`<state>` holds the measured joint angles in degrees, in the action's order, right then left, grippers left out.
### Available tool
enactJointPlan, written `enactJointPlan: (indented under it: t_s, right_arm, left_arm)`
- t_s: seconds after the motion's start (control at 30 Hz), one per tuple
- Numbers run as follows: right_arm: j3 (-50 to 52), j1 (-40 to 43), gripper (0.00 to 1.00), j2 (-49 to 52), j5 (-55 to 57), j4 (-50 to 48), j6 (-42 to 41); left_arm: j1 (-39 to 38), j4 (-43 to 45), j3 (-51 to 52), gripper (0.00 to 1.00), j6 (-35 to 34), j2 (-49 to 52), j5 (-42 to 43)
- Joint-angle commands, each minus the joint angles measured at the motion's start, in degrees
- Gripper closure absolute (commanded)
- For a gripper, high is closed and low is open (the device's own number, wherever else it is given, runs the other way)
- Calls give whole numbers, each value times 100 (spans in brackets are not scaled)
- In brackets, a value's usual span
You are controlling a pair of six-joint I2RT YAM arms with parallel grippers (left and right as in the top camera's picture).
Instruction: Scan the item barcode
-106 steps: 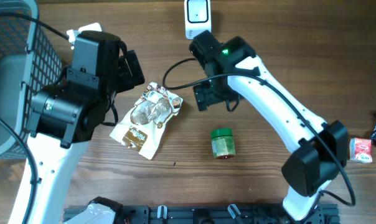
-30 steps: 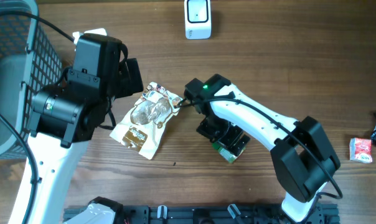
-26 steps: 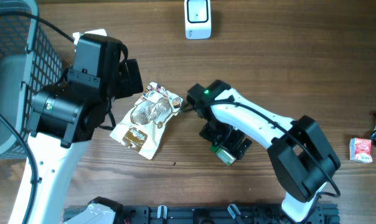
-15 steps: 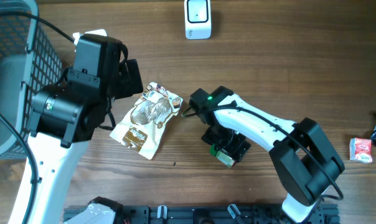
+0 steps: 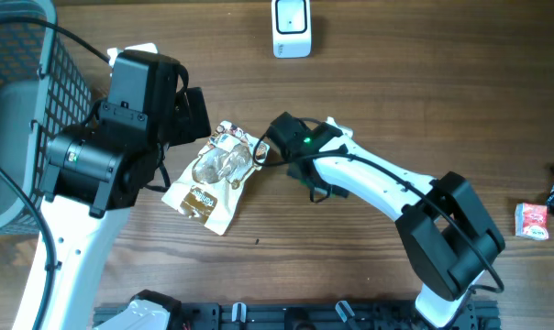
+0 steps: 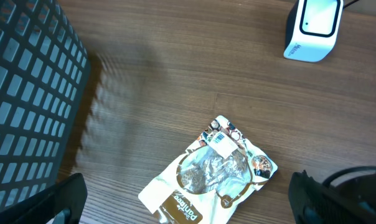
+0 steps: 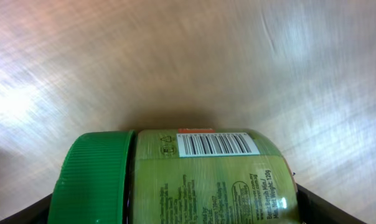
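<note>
The right gripper (image 7: 185,214) is clamped on a green-lidded jar (image 7: 200,174). The jar lies on its side across the wrist view and fills the gap between the two fingers, whose dark tips show only at the lower corners. Its lid points left and its label faces up toward the wrist camera, with the barcode (image 7: 218,144) uppermost and fully exposed. This hold looks chosen so that no finger covers the stripes and the code can be turned toward a reader. The jar is sharp while the wood behind it smears, so I judge that it is off the table (image 5: 415,82) and being carried.

From overhead the right arm covers the jar almost entirely. The grip sits mid-table, just right of a snack pouch (image 5: 217,174) that lies flat. The white barcode scanner (image 5: 291,27) stands at the far edge, well apart from the jar and beyond it, so the code is not yet presented.

The left gripper (image 5: 190,112) hangs with its fingers wide apart and holding nothing, above the far-left corner of the pouch and beside a wire basket (image 5: 20,101). It seems parked there to keep the middle free.
</note>
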<state>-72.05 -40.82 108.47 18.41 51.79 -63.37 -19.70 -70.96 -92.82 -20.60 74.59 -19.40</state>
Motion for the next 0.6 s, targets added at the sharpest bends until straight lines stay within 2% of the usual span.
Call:
enactJointPlan:
  t_s: [0.0, 0.1, 0.17, 0.23, 0.57]
  right_arm:
    - [-186, 7, 19, 70, 750, -267, 699]
    - [-181, -17, 18, 70, 564, -221, 619]
    - [-157, -111, 7, 70, 409, -138, 592]
    - [-149, -184, 1, 70, 402, -57, 476]
    - [-144, -584, 0, 72, 166, 256, -146]
  left_arm:
    - [39, 4, 13, 0, 72, 22, 28]
    - [39, 4, 13, 0, 72, 22, 28]
    - [39, 0, 13, 0, 72, 22, 31]
    - [39, 0, 13, 0, 70, 22, 31]
    - [39, -2, 13, 0, 72, 22, 28]
